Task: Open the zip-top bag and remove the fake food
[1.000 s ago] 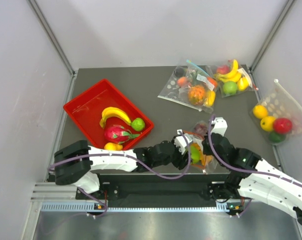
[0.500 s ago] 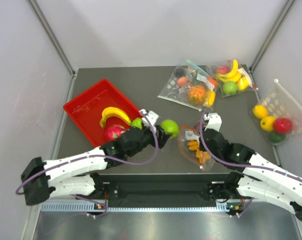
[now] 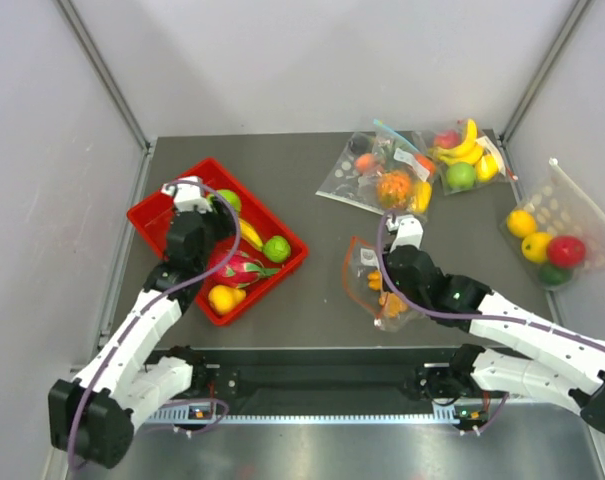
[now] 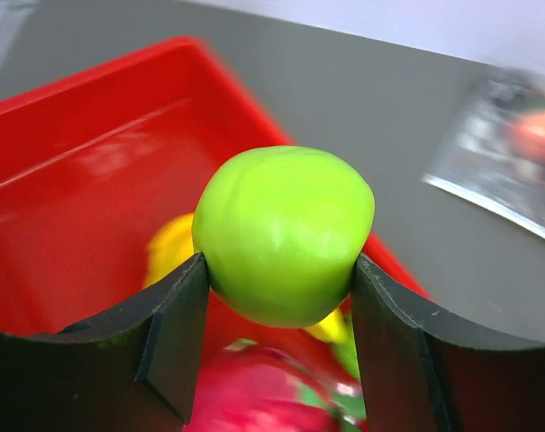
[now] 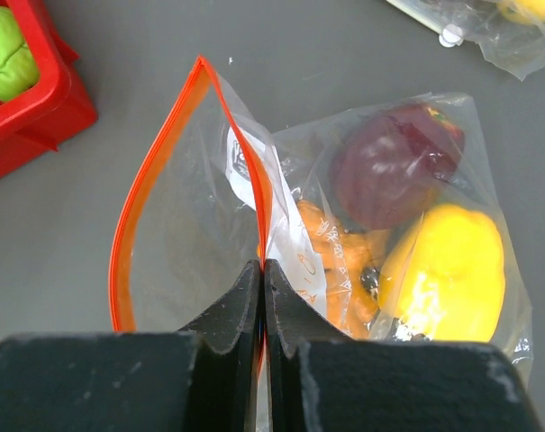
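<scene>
The zip-top bag point(image 3: 360, 283) lies on the dark table with its orange-red zip mouth point(image 5: 155, 180) gaping wide. My right gripper point(image 5: 263, 270) is shut on one side of that zip strip. Fake food is still inside the bag: a dark purple piece point(image 5: 394, 166), a yellow piece point(image 5: 448, 270) and orange segments point(image 5: 331, 261). My left gripper point(image 4: 281, 279) is shut on a green apple point(image 4: 286, 234), one finger on each side. It holds the apple above the back part of the red tray point(image 3: 162, 225). In the top view that apple point(image 3: 228, 199) shows just beyond the left gripper point(image 3: 214, 203).
The tray holds a banana point(image 3: 248, 233), a pink dragon fruit point(image 3: 234, 268), a green cabbage point(image 3: 277, 248) and a yellow-orange fruit point(image 3: 224, 297). Two other filled bags point(image 3: 377, 180) point(image 3: 464, 155) lie at the back right. Another bag of fruit point(image 3: 550, 238) leans at the right wall.
My left arm has swung from the bag's mouth to the left, carrying the green apple over the red tray. The right gripper and the bag have shifted slightly back and left.
</scene>
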Available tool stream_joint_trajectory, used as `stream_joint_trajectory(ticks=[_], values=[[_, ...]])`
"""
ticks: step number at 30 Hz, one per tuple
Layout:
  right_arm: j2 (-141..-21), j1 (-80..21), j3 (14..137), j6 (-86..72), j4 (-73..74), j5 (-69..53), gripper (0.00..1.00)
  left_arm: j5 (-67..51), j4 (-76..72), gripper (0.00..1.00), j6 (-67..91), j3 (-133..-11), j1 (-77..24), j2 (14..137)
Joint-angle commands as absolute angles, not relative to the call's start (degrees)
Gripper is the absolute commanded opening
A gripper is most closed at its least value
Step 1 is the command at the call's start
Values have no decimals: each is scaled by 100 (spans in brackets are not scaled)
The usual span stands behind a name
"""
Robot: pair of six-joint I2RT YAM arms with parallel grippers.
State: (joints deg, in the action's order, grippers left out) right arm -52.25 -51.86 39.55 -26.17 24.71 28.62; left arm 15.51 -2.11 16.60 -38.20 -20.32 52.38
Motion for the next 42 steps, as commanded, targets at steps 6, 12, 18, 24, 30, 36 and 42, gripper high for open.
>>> stream_joint_trajectory(ticks=[6, 12, 18, 24, 30, 36, 42], values=[[-5010, -4966, 4166, -2426, 2100, 2619, 0, 1872, -255, 20, 1828, -3533, -273, 5580], [-4799, -4904, 4043, -2426, 2171, 2558, 0, 1820, -264, 55, 1802, -3647, -35, 6143], [-4623, -4869, 3982, -2426, 2259, 2549, 0, 1723, -264, 87, 1740, -3656, -35, 6056], [-4658, -4843, 4008, -2408, 2250, 2461, 0, 1302, -211, 93, 1670, -3665, -79, 5669], [-4702, -4851, 4043, -2382, 2206, 2443, 0, 1765, -263, 94, 1232, -3770, -1541, 5440], [-4588, -4843, 3955, -2470, 2224, 2408, 0, 1627, -702, 94, 940, -3998, -3363, 5502], [-4456, -4843, 3850, -2584, 2285, 2408, 0, 1248, -1011, 94, 1019, -4446, -4830, 6072]])
